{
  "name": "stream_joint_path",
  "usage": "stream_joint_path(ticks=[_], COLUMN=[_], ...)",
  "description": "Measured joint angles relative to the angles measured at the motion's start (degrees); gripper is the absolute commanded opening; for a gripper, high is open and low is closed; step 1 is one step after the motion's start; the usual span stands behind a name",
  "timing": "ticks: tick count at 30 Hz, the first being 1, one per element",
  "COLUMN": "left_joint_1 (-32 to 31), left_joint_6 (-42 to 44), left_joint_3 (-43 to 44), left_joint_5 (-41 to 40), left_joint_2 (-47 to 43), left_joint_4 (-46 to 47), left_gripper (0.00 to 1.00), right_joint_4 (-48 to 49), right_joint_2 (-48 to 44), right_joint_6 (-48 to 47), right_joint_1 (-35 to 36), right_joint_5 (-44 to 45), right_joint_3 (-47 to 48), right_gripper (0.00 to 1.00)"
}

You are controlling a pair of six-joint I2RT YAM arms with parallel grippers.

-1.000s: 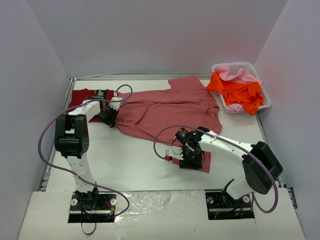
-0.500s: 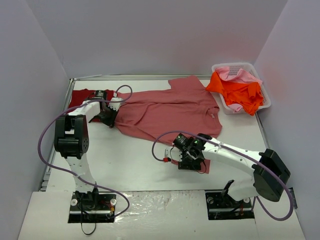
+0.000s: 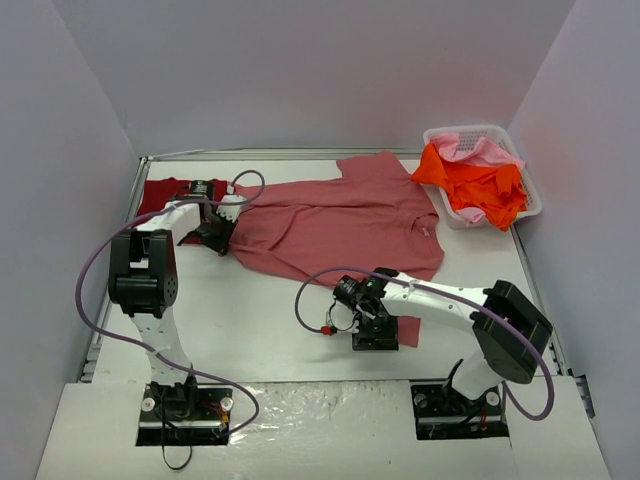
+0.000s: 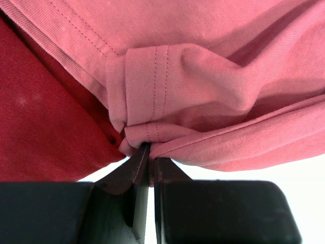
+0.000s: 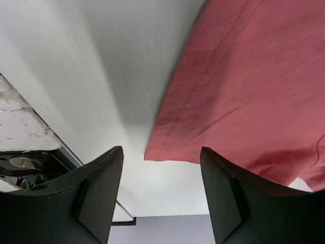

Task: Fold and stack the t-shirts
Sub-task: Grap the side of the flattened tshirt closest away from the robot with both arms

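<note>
barely begun, i judge: left gripper (image 4: 150,155) pinches a bunched hem of the rose shirt (image 3: 330,225) lying unfolded on the tabletop (image 3: 260,310), right gripper (image 5: 161,152) gapes over its near corner, crimson shirt (image 3: 158,192) alongside, more shirts (image 3: 482,182) in the basket (image 3: 472,130).

No readable text, label or number shows anywhere (shirts and basket included).

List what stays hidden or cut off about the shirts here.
Top view: the dark crimson shirt lies partly under the rose-red shirt and the left arm.
Top view: heaped shirts in the basket cannot be counted.
Right wrist view: the frame cuts off all but a hem corner of the rose-red shirt.
</note>
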Motion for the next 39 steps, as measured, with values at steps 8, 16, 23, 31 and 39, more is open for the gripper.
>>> stream_joint_path(ticks=[8,16,23,31,39], left_joint_1=[0.0,0.0,0.0,0.0,0.0], left_joint_6=[0.04,0.15,0.2,0.2,0.24], left_joint_3=[-0.11,-0.52,-0.63,-0.74,-0.79], left_joint_5=[0.02,0.02,0.02,0.02,0.02], left_joint_2=[-0.02,-0.26,-0.35,-0.46,-0.57], left_joint_4=[0.2,0.59,0.72,0.79,0.76], left_gripper=[0.02,0.02,0.02,0.02,0.02], right_joint_4=[-0.46,0.7,1.11,0.96,0.72], right_joint_2=[4.68,8.52,9.42,10.91,11.69], right_joint_6=[0.17,0.52,1.49,2.6,3.48], right_joint_1=[-0.87,-1.6,-1.95,-1.95,-1.95], right_joint_5=[-1.73,-2.84,-2.64,-1.49,-0.52], right_joint_3=[0.79,1.27,1.88,2.97,3.54], right_gripper=[0.57,0.48,0.28,0.13,0.0])
